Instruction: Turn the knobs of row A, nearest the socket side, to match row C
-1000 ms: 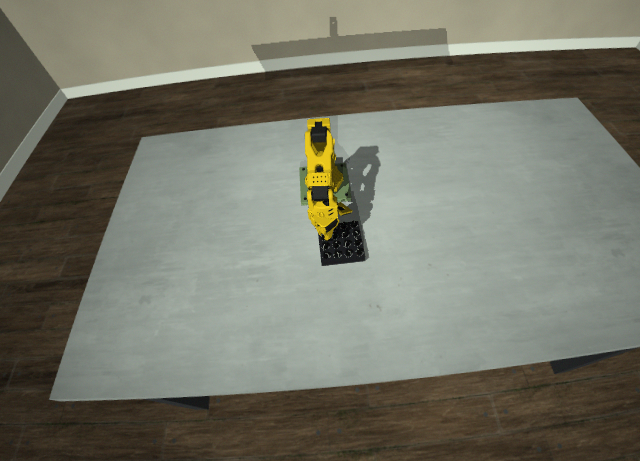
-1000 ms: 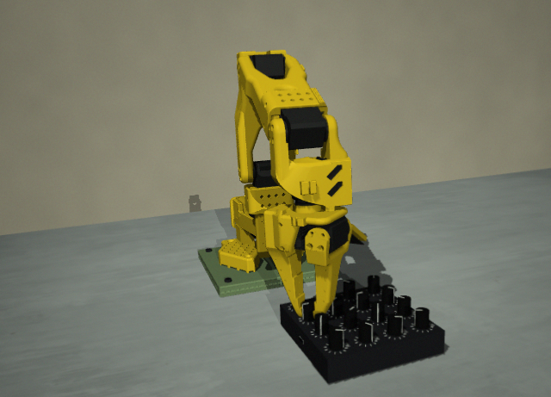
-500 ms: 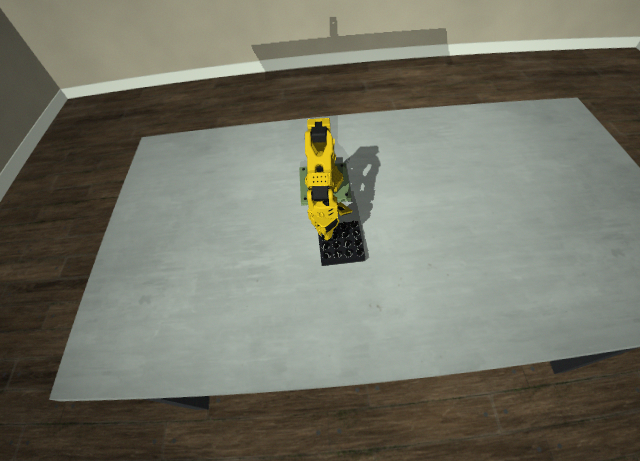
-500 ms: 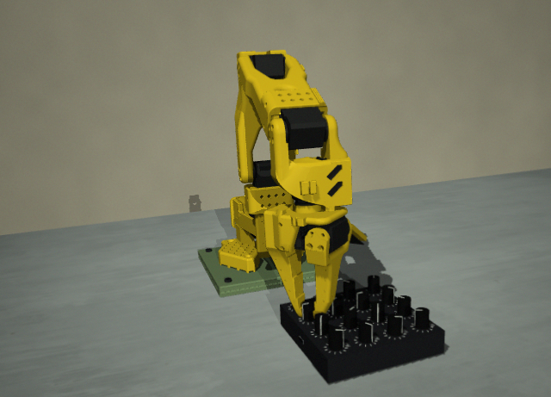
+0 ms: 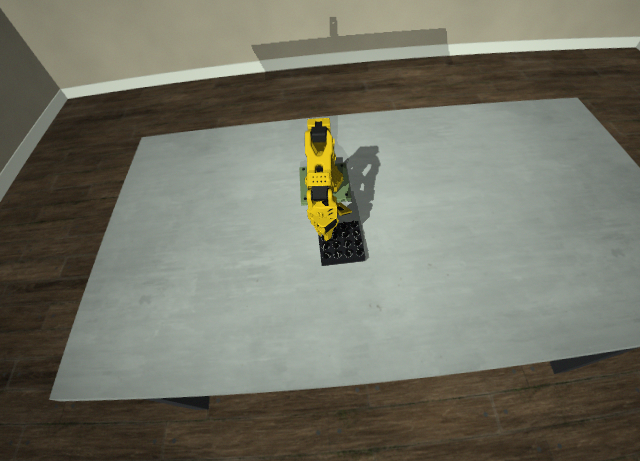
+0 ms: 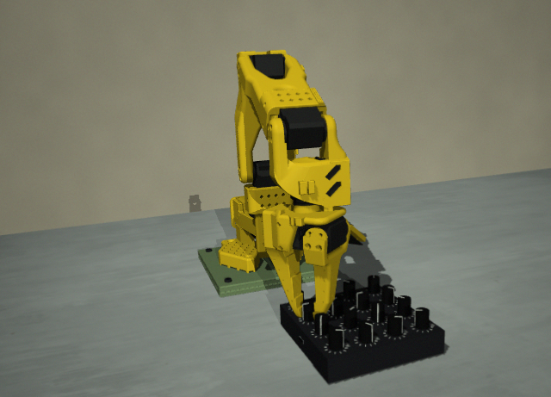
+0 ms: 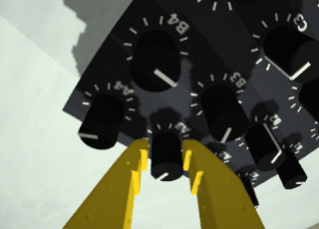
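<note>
Knobs A4 (image 7: 102,120), B4 (image 7: 156,59) and B3 (image 7: 223,112) crowd near our pincer (image 5: 327,237) (image 6: 310,314) (image 7: 166,145), which is open a little around knob A3 (image 6: 306,313) (image 7: 166,154). The black box (image 5: 342,263) (image 6: 385,362) (image 7: 80,106) sits on the gray bench (image 5: 232,311) (image 6: 133,331) (image 7: 30,139). Brown wood floor (image 5: 46,270) and a tan wall (image 5: 170,27) (image 6: 133,95) lie beyond.

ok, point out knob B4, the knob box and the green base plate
Knob B4 (image 7: 156,60): wrist view, on its dark side.
Knob box (image 5: 343,263) (image 6: 386,361): top and exterior views, front wall.
Green base plate (image 5: 303,187) (image 6: 213,268): top and exterior views, bare edge area.
</note>
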Robot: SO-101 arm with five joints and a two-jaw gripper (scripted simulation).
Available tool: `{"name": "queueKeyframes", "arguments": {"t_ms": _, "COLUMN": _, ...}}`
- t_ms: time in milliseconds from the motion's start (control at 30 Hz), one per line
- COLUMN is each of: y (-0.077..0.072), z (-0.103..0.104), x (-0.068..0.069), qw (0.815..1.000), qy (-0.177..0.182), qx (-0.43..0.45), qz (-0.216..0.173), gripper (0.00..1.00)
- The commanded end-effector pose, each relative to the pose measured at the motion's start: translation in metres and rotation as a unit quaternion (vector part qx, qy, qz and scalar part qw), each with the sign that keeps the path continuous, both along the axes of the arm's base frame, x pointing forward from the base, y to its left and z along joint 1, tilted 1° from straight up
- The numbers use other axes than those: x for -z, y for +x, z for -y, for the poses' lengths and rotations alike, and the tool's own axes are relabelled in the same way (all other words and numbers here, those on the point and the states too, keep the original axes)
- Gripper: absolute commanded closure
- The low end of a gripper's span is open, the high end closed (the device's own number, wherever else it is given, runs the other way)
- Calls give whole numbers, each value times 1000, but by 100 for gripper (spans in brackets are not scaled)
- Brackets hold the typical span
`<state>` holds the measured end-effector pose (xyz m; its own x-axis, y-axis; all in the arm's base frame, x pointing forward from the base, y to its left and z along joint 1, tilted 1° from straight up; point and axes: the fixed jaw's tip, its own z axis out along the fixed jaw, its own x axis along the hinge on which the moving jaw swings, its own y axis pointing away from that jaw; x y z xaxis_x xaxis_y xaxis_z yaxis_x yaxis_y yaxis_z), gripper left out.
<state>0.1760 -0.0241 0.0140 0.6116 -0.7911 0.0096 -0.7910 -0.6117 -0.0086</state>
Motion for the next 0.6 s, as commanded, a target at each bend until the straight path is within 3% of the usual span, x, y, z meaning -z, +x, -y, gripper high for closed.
{"name": "queueKeyframes", "arguments": {"t_ms": 0, "y": -5, "z": 1, "x": 3, "qw": 1000, "qy": 2, "qx": 6, "qz": -12, "gripper": 92}}
{"name": "queueKeyframes", "arguments": {"t_ms": 567, "y": -4, "z": 1, "x": -4, "qw": 1000, "qy": 2, "qx": 6, "qz": -12, "gripper": 92}}
